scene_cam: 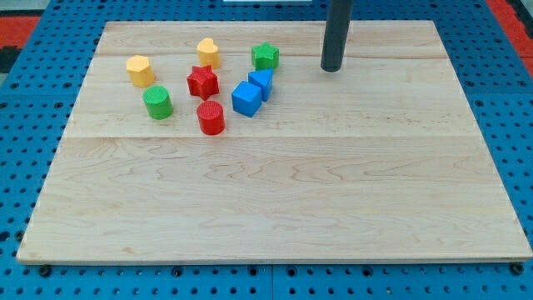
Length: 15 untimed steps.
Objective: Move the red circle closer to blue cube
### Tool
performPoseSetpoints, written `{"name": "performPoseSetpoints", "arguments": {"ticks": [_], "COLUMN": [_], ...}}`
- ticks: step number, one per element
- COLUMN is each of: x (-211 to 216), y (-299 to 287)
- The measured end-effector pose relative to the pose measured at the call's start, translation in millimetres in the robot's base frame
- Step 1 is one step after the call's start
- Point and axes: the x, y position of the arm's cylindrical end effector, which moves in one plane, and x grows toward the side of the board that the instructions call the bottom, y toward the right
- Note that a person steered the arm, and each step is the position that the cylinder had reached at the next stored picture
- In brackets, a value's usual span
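The red circle point(211, 117) is a short red cylinder left of the board's middle, in the upper half. The blue cube point(246, 98) sits just up and to the right of it, a small gap apart. A second blue block point(261, 82) touches the cube's upper right. My tip point(332, 68) is the lower end of a dark rod near the view's top, well to the right of all the blocks and touching none.
A red star point(202, 82), a green cylinder point(157, 102), a yellow hexagon block point(140, 71), a yellow heart-like block point(208, 52) and a green star-like block point(266, 57) cluster in the upper left. The wooden board point(275, 200) lies on a blue pegboard.
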Motion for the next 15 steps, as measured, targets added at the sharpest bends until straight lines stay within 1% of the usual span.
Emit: {"name": "performPoseSetpoints", "arguments": {"ticks": [2, 3, 4, 6, 7, 9, 10, 12, 13, 14, 15], "x": [0, -9, -59, -60, -36, 49, 104, 198, 200, 220, 181], "y": [0, -8, -43, -154, -180, -188, -189, -213, -225, -171, -177]}}
